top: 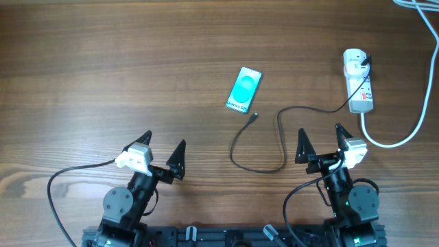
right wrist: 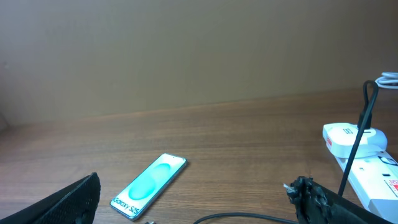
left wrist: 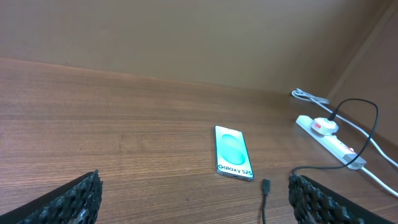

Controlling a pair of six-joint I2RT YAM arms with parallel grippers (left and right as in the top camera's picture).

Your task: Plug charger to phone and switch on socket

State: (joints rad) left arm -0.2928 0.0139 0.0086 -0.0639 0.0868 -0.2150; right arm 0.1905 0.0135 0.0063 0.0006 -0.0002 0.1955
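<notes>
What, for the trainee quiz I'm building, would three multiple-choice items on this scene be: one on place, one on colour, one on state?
1. Where is the thin black charger cable's free plug relative to the turquoise-screened rectangular phone? A. inserted in it; B. near its lettered end, apart; C. on its screen.
2. What colour is the narrow power strip? A. white; B. black; C. blue.
3. How are the left gripper and right gripper? A. both open, empty; B. both shut; C. one holding the cable.
Answers: B, a clear gap shows between them; A, its body is white; A, both finger pairs stand spread around nothing.
</notes>
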